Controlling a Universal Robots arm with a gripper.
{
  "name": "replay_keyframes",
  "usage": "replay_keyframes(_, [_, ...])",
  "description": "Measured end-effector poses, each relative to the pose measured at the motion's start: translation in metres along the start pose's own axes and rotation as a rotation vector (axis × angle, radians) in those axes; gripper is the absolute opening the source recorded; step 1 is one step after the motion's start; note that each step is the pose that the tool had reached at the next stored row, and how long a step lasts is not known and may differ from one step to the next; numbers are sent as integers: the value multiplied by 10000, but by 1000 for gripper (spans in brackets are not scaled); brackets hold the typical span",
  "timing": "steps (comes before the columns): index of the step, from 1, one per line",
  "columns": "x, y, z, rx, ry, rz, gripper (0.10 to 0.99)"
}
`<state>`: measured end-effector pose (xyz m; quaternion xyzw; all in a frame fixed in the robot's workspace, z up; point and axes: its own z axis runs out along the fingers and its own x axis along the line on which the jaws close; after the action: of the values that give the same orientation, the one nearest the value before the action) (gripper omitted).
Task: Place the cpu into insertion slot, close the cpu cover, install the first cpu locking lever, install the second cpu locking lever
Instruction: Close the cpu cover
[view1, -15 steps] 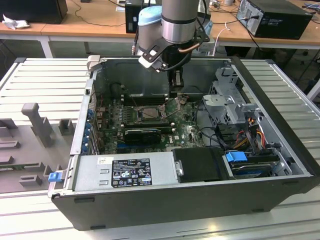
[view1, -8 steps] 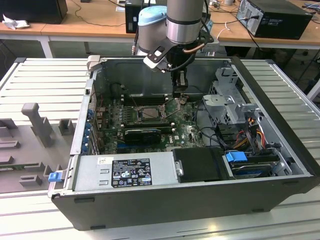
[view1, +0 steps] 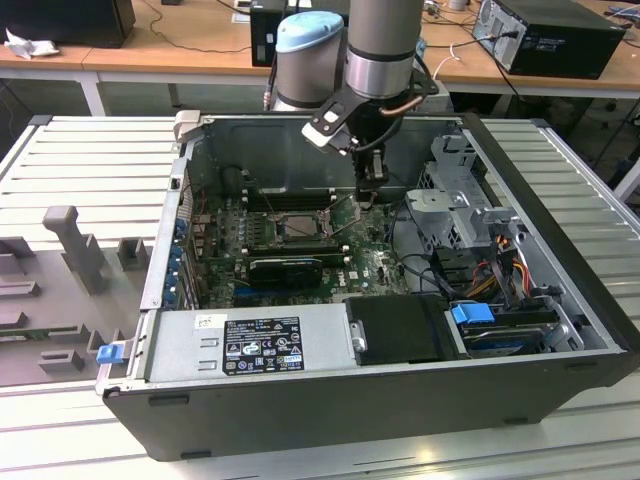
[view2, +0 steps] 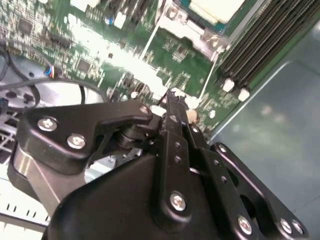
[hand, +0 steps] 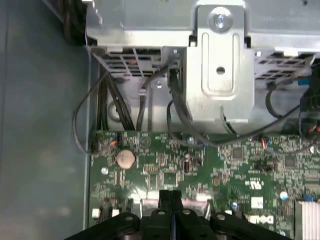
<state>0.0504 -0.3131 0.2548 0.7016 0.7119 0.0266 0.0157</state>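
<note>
Claw (view1: 372, 186) shut, cpu (view2: 217, 9) seated just off its tips.
The claw hangs low over the motherboard (hand: 210, 160), fingers pressed tight together, nothing visible between them. The cpu lies flat in the insertion slot (view1: 300, 226), pale top up, square with no long axis, near the claw on the exterior view's left, apart from it.

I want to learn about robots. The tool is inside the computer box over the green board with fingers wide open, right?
Not quite. The tool is inside the computer box over the green board, but its fingers are shut together, not wide open. The first wrist view shows it.
</note>
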Motion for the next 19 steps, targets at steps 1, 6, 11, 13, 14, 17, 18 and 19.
replay_keyframes(1, [-1, 30, 6, 3, 0, -11, 106])
replay_keyframes(6, [-3, 109, 63, 40, 27, -415, 106])
replay_keyframes(11, [-14, 61, 126, 80, 38, -561, 106])
replay_keyframes(13, [-17, 59, 127, 78, 59, -561, 106])
replay_keyframes(14, [-17, 56, 126, 78, 58, -560, 106])
replay_keyframes(17, [-18, 37, 124, 79, 54, -561, 106])
replay_keyframes(18, [-18, 30, 123, 79, 55, -561, 106])
replay_keyframes(19, [-17, 19, 123, 79, 56, -562, 106])
